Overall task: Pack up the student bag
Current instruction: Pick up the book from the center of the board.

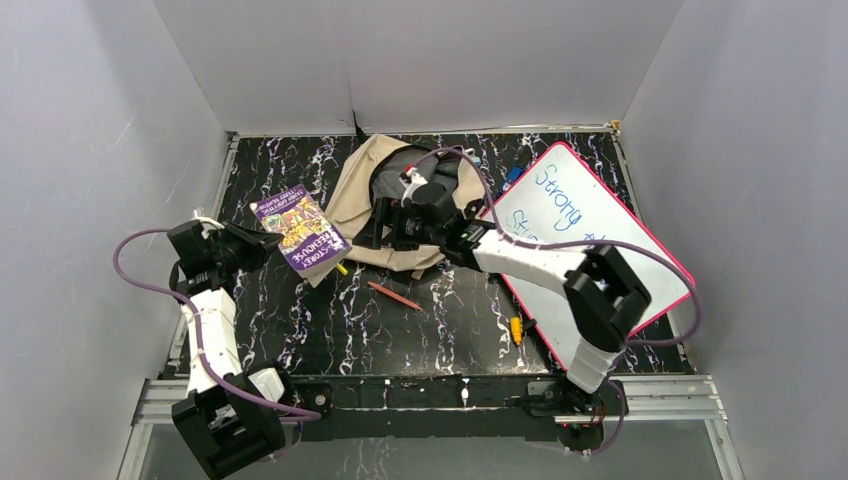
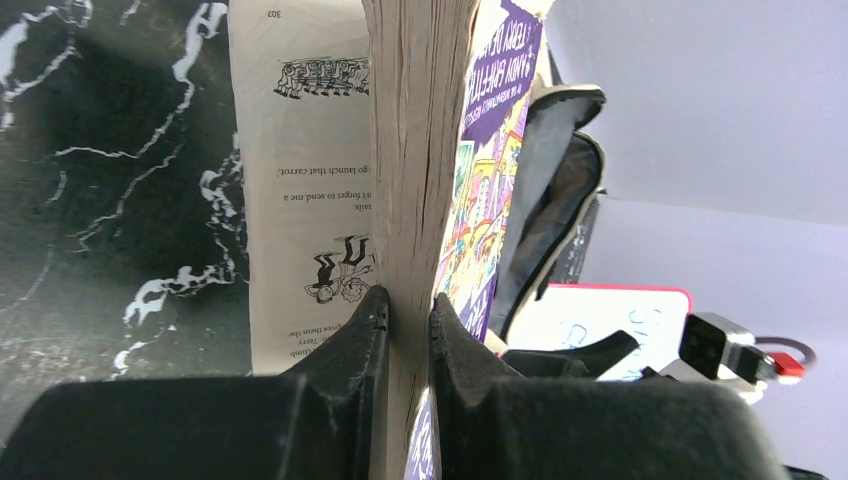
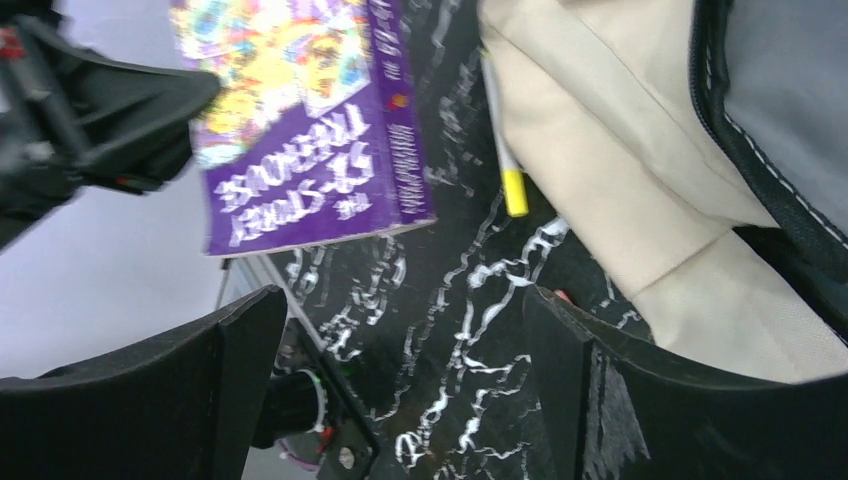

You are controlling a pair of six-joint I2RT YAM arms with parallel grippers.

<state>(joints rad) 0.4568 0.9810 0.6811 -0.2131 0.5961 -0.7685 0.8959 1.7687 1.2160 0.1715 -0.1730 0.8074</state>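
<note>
Ok, left wrist view only: left gripper [image 2: 405,312] clamped on the page edge of the purple book [image 2: 415,150]; one printed page splays loose.
Right wrist view: right gripper [image 3: 405,310] fingers wide apart, nothing between; yellow-tipped pen [image 3: 505,150] lies against the student bag [image 3: 600,150].
Top view: bag mid-back of table [image 1: 450,330], mouth open, whiteboard [image 1: 590,240] just right.
Arms: left bent, holding the book left of the bag; right reaches over the bag's near edge.

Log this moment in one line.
left fingers: shut on book | right fingers: open, at bag | book: outside bag, at its left edge
</note>
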